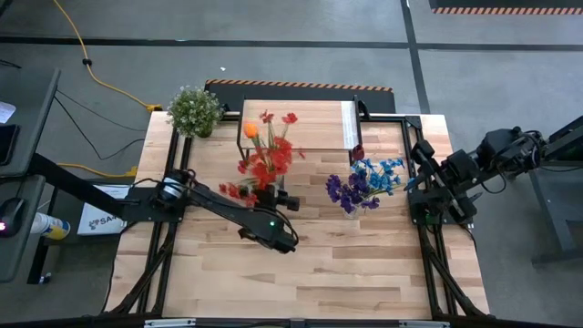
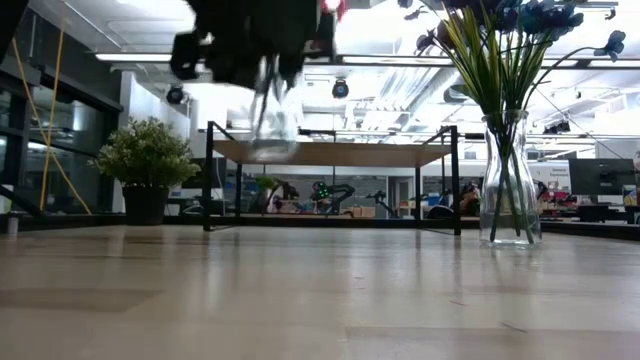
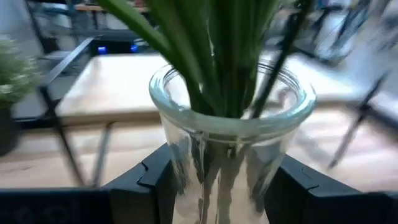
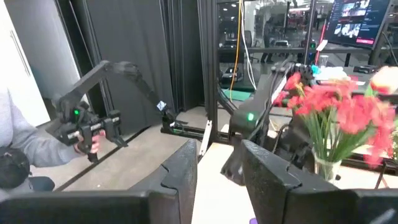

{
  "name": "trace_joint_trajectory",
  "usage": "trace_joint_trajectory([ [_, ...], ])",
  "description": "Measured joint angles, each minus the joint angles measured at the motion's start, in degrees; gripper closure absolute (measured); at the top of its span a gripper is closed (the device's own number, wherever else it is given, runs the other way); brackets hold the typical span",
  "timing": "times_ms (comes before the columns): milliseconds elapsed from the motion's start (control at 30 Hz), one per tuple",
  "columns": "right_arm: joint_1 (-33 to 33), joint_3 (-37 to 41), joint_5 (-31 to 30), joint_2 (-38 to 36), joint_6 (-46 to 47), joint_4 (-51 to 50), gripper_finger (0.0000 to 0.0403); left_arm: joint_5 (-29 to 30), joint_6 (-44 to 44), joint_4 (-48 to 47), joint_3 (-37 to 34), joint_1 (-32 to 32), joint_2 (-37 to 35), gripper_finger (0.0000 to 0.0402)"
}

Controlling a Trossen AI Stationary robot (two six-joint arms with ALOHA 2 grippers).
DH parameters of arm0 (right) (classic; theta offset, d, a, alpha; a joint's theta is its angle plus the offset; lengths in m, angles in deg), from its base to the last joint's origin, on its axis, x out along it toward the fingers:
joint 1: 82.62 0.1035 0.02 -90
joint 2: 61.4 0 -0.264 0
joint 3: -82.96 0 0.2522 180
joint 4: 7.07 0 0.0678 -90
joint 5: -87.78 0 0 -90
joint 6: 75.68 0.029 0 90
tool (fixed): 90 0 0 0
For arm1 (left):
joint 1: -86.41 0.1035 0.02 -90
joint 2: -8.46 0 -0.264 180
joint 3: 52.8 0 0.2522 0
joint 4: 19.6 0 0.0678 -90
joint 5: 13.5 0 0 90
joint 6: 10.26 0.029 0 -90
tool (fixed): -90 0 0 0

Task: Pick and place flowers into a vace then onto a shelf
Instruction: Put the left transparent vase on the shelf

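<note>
We're at the carry step, as we read it: the left gripper (image 3: 217,186) has its fingers closed around the neck of a glass vase (image 3: 227,155) holding the red flowers (image 1: 266,159), and the low view shows that vase hanging clear of the table (image 1: 319,273). It sits mid-table, just near of the shelf (image 1: 301,123), which stands at the far edge.

Next move, we'd guess: lift it higher than the plank, ease it over, and set it down upright without the blooms or glass clipping the black frame (the stems are top-heavy, so any tilt could tip things).

The second vase (image 2: 509,180), with the blue and purple flowers (image 1: 364,182), stands on the table to the right, not on the shelf yet.

The right gripper (image 4: 217,168) waits at the right edge of the table, jaws a little apart, nothing in them.

Count:
- vases: two
- bunches of flowers: two, one per vase (red with an orange tulip, and blue-purple)
- shelf: one, with nothing we can make out on the plank
- potted plant (image 1: 194,111): one, far-left corner
- arms: two
</note>
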Motion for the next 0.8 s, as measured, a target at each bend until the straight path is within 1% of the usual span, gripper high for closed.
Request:
trace_joint_trajectory([
  [167, 0.0, 0.0, 0.0, -0.3, 0.0, 1.2, 0.0289, 1.6, 2.1, 0.5, 0.7, 0.0, -5.7, 0.0191],
  [433, 0.0, 0.0, -0.2, -1.3, -1.5, 3.2, 0.0289, 3.6, 10.8, 0.2, 0.7, 0.8, -14.7, 0.0191],
  [567, 0.0, 0.0, -2.2, -1.6, -2.5, 3.2, 0.0289, 3.8, 15.5, 0.7, 0.7, 2.7, -18.5, 0.0191],
  [700, 0.0, 0.0, -2.8, -1.9, -2.6, 3.4, 0.0289, 3.7, 20.8, 3.6, 0.7, 5.2, -21.8, 0.0191],
  [800, 0.0, 0.0, -2.9, -2.2, -2.8, 3.5, 0.0289, 3.6, 28.6, 8.9, 0.7, 7.3, -24.0, 0.0191],
])
